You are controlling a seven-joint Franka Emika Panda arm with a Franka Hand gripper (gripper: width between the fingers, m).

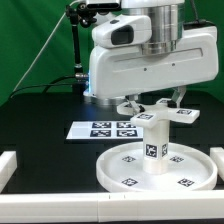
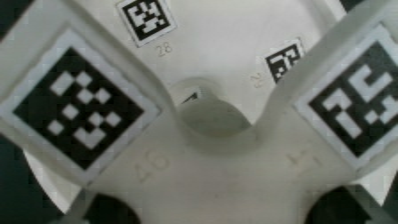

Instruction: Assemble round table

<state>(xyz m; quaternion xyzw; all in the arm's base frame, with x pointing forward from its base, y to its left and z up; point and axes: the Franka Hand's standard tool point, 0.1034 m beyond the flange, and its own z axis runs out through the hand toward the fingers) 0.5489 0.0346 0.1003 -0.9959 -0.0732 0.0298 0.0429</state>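
The large rimmed round disc [image 1: 128, 170] lies flat on the table in the exterior view, with tags on its face. The short thick cylinder leg [image 1: 156, 150] stands upright at its middle. My gripper [image 1: 152, 103] is shut on the cross-shaped base [image 1: 183, 114] and holds it level right over the leg's top; I cannot tell if they touch. In the wrist view the cross-shaped base [image 2: 196, 70] fills the picture, its tagged arms spread from its centre. My gripper [image 2: 222, 212] closes on its near side, with dark fingertips [image 2: 107, 208] at either edge.
The marker board [image 1: 112, 128] lies on the black table behind the disc. White border blocks stand at the exterior view's left [image 1: 8, 165], front [image 1: 60, 208] and right [image 1: 216, 156]. The arm's bulky white body [image 1: 130, 60] hangs over the middle.
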